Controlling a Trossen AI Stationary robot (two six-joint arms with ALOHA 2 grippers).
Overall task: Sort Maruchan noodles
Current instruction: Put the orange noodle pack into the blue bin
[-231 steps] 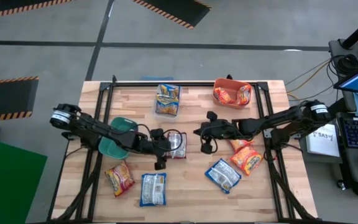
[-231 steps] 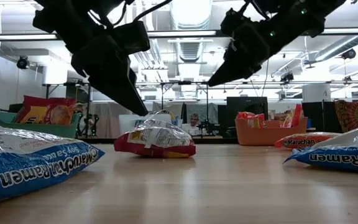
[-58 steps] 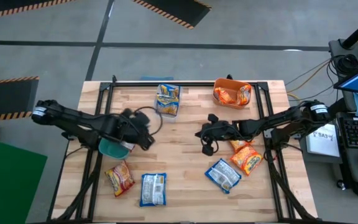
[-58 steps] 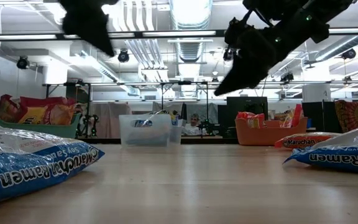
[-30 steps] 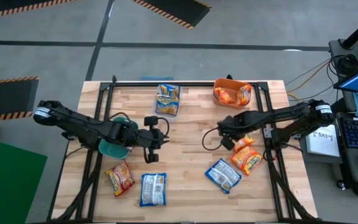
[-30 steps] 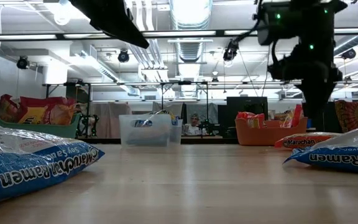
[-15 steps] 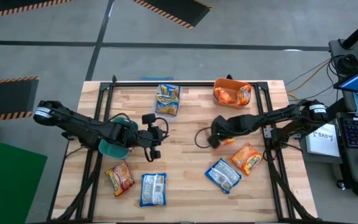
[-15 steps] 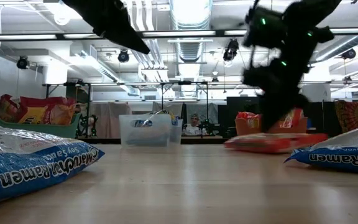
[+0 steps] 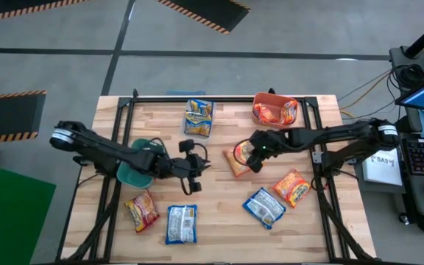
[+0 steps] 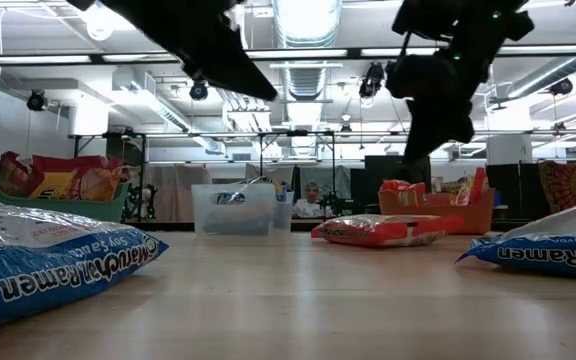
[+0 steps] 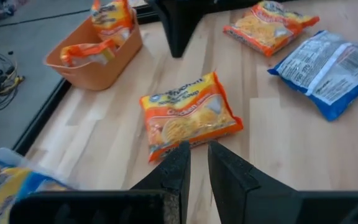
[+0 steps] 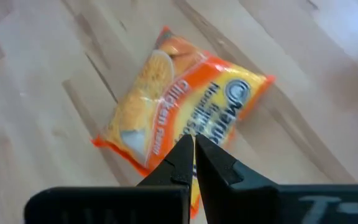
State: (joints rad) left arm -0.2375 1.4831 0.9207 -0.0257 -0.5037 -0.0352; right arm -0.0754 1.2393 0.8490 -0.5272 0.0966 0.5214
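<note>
An orange Maruchan noodle packet (image 9: 238, 159), a flat crinkly plastic rectangle printed with a noodle picture and the words "Chicken Flavor", lies flat on the pale wooden plank table (image 9: 219, 221) near its middle, just in front of the orange bin (image 9: 274, 110), which holds more orange packets. The right gripper (image 9: 254, 157) hovers right over that packet with its fingers pinched together on nothing. The left gripper (image 9: 193, 175) hangs a little to the packet's left with its fingers nearly closed and empty, while a blue packet (image 10: 53, 265) reading "Maruchan Ramen" lies toward the table's front edge.
</note>
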